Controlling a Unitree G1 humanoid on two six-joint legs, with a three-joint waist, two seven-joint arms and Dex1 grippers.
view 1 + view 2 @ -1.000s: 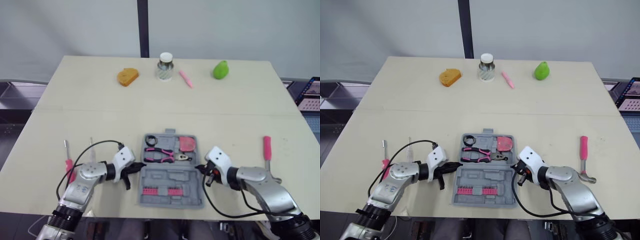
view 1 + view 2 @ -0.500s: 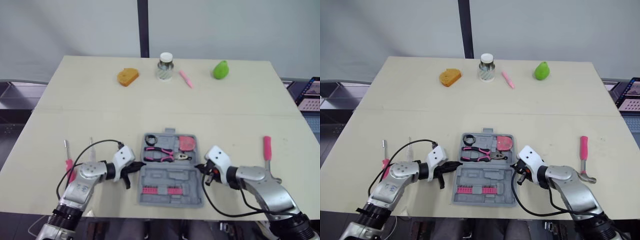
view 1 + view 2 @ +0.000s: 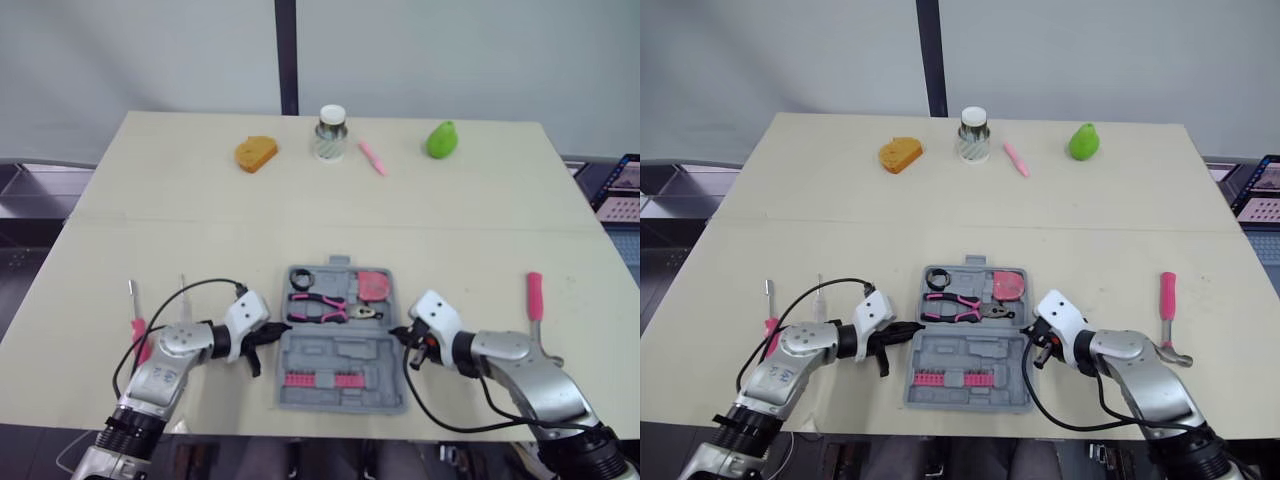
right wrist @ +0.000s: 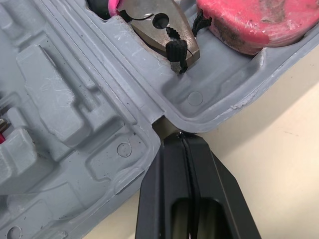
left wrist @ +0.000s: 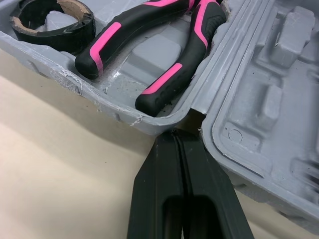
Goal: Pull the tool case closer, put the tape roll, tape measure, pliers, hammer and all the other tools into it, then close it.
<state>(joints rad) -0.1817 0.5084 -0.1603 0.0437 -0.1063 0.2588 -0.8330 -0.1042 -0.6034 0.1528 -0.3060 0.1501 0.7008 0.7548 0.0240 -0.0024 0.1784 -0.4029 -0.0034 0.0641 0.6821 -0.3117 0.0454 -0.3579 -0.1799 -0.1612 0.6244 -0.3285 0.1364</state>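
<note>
The grey tool case (image 3: 340, 375) lies open near the table's front edge. Its far half holds a black tape roll (image 3: 302, 278), pink-handled pliers (image 3: 322, 307) and a pink tape measure (image 3: 375, 286); its near half holds a row of bits (image 3: 322, 381). My left gripper (image 3: 278, 329) is shut, its tips against the hinge notch (image 5: 192, 118) on the case's left side. My right gripper (image 3: 397, 336) is shut too, tips at the hinge notch (image 4: 160, 124) on the right side. A pink-handled hammer (image 3: 536, 308) lies to the right of the case. Two screwdrivers (image 3: 137, 320) lie at the left.
At the table's far edge stand an orange piece (image 3: 255, 153), a glass jar with a white lid (image 3: 329, 133), a pink stick (image 3: 371, 157) and a green pear-like object (image 3: 440, 139). A seam (image 3: 330, 226) crosses the table between them and the case.
The case has hardly moved, with both shut grippers staying at its sides.
</note>
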